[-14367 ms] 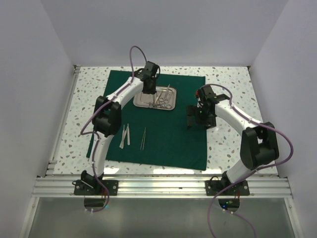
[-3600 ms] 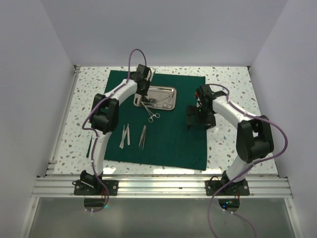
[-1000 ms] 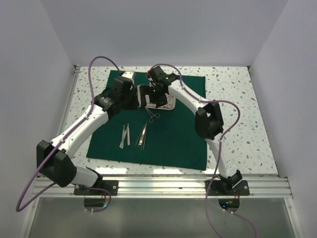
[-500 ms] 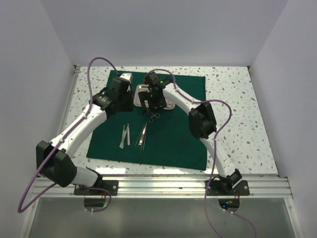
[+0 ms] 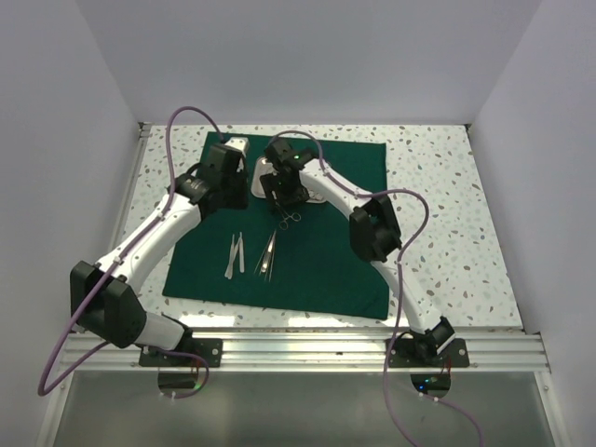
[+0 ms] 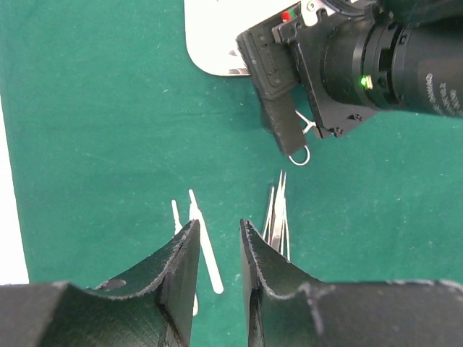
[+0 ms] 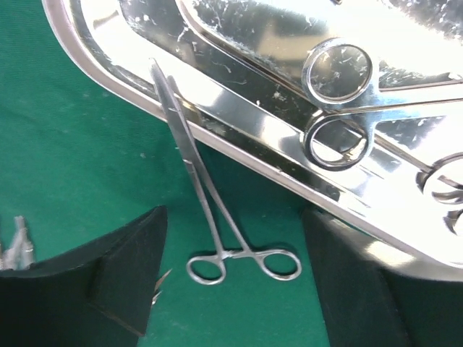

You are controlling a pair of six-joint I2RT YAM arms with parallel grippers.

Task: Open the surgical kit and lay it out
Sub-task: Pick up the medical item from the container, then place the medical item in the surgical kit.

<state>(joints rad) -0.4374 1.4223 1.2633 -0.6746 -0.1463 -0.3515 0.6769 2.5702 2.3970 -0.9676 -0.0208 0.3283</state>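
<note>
The dark green cloth (image 5: 326,261) lies spread out on the table. The steel tray (image 5: 256,184) sits at its far middle and holds ring-handled scissors (image 7: 336,108). A ring-handled clamp (image 5: 290,219) lies on the cloth with its tip on the tray rim (image 7: 217,141). My right gripper (image 5: 282,197) hangs over the clamp (image 7: 242,264), its jaws wide open on either side of it (image 7: 235,213). My left gripper (image 5: 231,189) hovers left of the tray, empty, its jaws a narrow gap apart (image 6: 217,238).
Silver tweezers (image 5: 268,253) and two white instruments (image 5: 233,253) lie side by side on the cloth's near left. In the left wrist view the right gripper's body (image 6: 347,65) fills the space by the tray. Speckled table edges and white walls surround the cloth.
The right arm swung over from the right side to the tray and has drifted slightly left over the clamp. The left arm pulled back from the tray; a second pair of tweezers and the clamp now lie on the cloth.
</note>
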